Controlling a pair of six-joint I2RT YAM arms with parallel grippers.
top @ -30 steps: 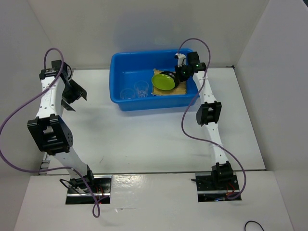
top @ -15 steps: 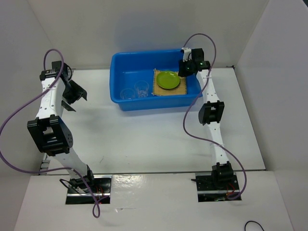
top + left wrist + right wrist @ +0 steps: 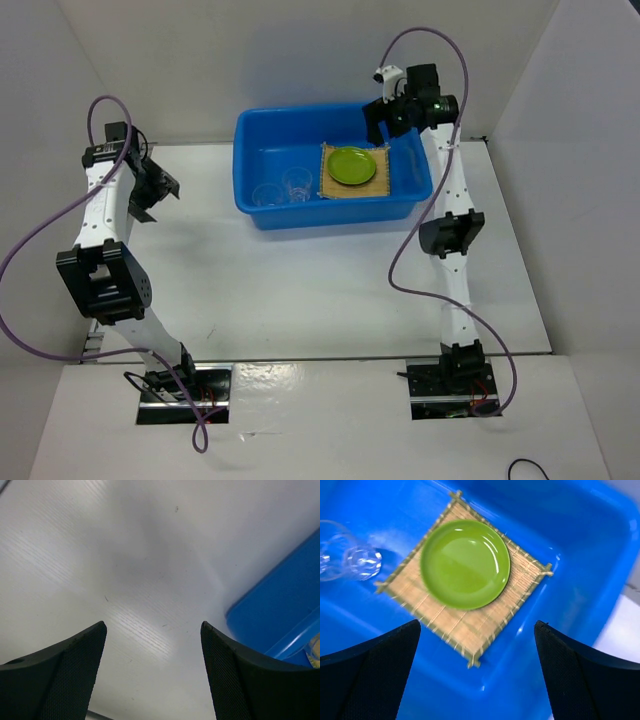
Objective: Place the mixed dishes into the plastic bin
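Your white bench [image 3: 320, 280] fills the floor of the overhead view, and at its far side, right of centre, sits the blue bin [image 3: 330, 213], by far the biggest item out there. Inside it, on the right half of the floor, the square bamboo mat [image 3: 470, 630] lies flat, lined up with the bin so its edges run along the walls. Right on top of the mat, close to its middle, rests the lime-green plate [image 3: 465, 564], right way up, with mat showing all round it. To the left of the mat, down on the bin floor, you've got two clear cups standing close together: one [image 3: 296, 184] just beside the mat edge, the other [image 3: 266, 195] a touch further left.

Now your right fingers [image 3: 375, 670]: spread wide, nothing between them, hanging above the bin's far right corner and looking down at a slant at plate and mat. Your left fingers [image 3: 60, 675] are spread wide too, holding nothing, over bare bench to the left of the bin, with only a corner of the bin in their view.
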